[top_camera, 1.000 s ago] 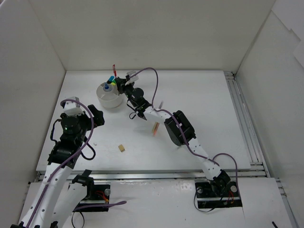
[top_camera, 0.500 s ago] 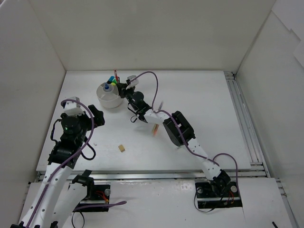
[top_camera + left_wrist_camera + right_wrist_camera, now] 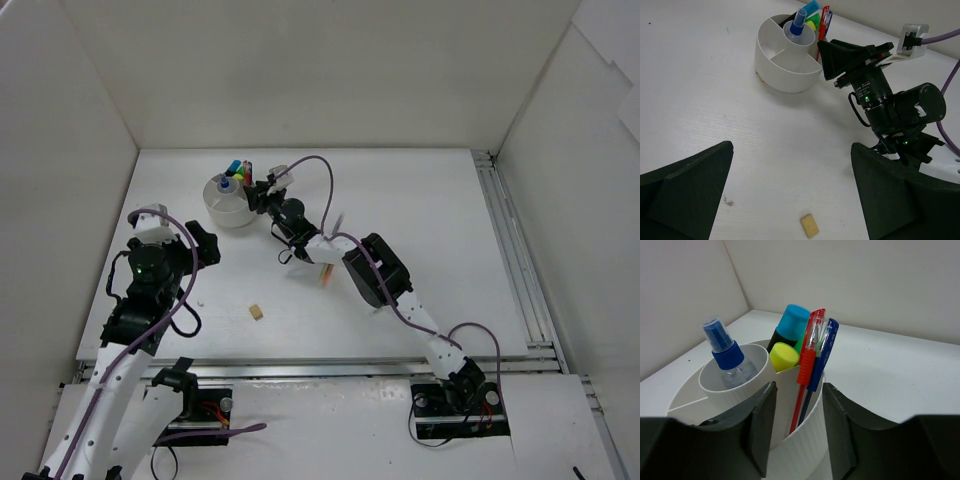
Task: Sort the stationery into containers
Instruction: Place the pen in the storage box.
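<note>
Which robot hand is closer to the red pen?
Right. The right gripper sits at the rim of the white bowl, beside the red pen; the left gripper hangs farther forward, away from the bowl.

Robot lab cell: plain white walls (image 3: 300, 70) enclosing a table (image 3: 430, 210).

The right arm (image 3: 375, 275) stretches from its base at the near right edge across the white table (image 3: 440, 220) to the white bowl (image 3: 222, 212) at the far left – the right gripper (image 3: 260, 190) sits at the bowl's right rim. Highlighters (image 3: 236, 166) and a blue-capped tube (image 3: 228, 185) stand in the bowl. A beige eraser (image 3: 257, 312) lies alone near the front, between the arms – a second beige piece (image 3: 327, 270) lies just beside the right arm. The left arm (image 3: 150, 275) hangs over the table's left side.
</note>
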{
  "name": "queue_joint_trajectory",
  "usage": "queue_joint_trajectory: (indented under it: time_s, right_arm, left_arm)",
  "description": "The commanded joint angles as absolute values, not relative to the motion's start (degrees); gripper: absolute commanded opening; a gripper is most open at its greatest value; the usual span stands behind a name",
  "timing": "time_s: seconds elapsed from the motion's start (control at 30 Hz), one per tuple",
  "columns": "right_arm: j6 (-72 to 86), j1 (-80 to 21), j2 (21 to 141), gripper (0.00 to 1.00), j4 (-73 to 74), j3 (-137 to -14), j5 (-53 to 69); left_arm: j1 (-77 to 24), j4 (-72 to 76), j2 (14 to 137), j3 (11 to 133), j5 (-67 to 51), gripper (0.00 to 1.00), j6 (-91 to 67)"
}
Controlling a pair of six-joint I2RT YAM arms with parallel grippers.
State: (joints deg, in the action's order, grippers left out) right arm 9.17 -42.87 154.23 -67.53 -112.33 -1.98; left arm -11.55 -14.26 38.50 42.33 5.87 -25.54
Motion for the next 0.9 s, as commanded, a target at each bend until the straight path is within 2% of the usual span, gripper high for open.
queue_joint_trajectory:
  time_s: [0.0,0.03,0.1,0.2,0.27,0.3,0.33,0.43,0.57,0.67,0.77,0.8,0.87]
  right_arm:
    - [9.3,-43.3,145.4,0.39,-74.1,-111.4,-1.1]
    - [9.4,-43.2,144.6,0.44,-74.1,-110.8,-1.1]
    - [9.6,-43.5,141.8,0.46,-74.0,-108.6,-2.6]
    - [10.6,-44.0,135.8,0.63,-74.0,-102.8,-5.6]
    - [10.7,-44.4,132.5,0.77,-74.0,-97.3,-6.2]
    - [10.8,-44.4,129.2,0.91,-74.0,-95.2,-7.3]
    - [10.9,-44.6,127.5,0.98,-74.0,-93.1,-8.2]
    - [14.7,-44.7,121.6,0.98,-73.9,-84.0,-14.7]
    - [19.2,-44.6,111.8,0.98,-73.1,-65.3,-23.2]
    - [22.2,-44.4,102.2,0.98,-67.5,-55.4,-28.6]
    - [25.9,-43.8,89.3,0.98,-49.0,-52.2,-33.6]
    - [27.6,-43.3,86.9,0.98,-34.5,-52.8,-34.3]
    - [35.7,-40.9,82.7,0.98,-17.4,-57.5,-34.9]
  left_arm:
    - [-11.2,-11.5,38.4,43.7,5.9,1.0,-24.8]
    - [-11.2,-11.6,38.2,43.9,5.8,1.0,-24.9]
    - [-11.2,-12.0,38.0,44.1,5.8,1.0,-25.0]
    - [-11.2,-12.2,37.4,44.1,5.1,1.0,-25.4]
    - [-11.2,-12.2,36.8,44.1,4.3,1.0,-25.8]
    - [-11.2,-12.4,36.7,44.1,4.0,1.0,-25.9]
    - [-11.2,-12.4,36.4,44.2,3.8,1.0,-26.4]
    - [-11.2,-12.9,36.8,44.2,2.3,1.0,-26.8]
    - [-11.2,-12.7,38.9,45.1,-2.5,1.0,-26.4]
    - [-11.2,-10.3,42.0,45.5,-7.6,1.0,-25.1]
    - [-12.2,-6.3,46.4,46.4,-16.2,1.0,-22.8]
    - [-12.9,-5.5,47.9,47.0,-18.9,1.0,-22.0]
    - [-14.3,-4.9,53.9,49.3,-23.2,1.0,-20.2]
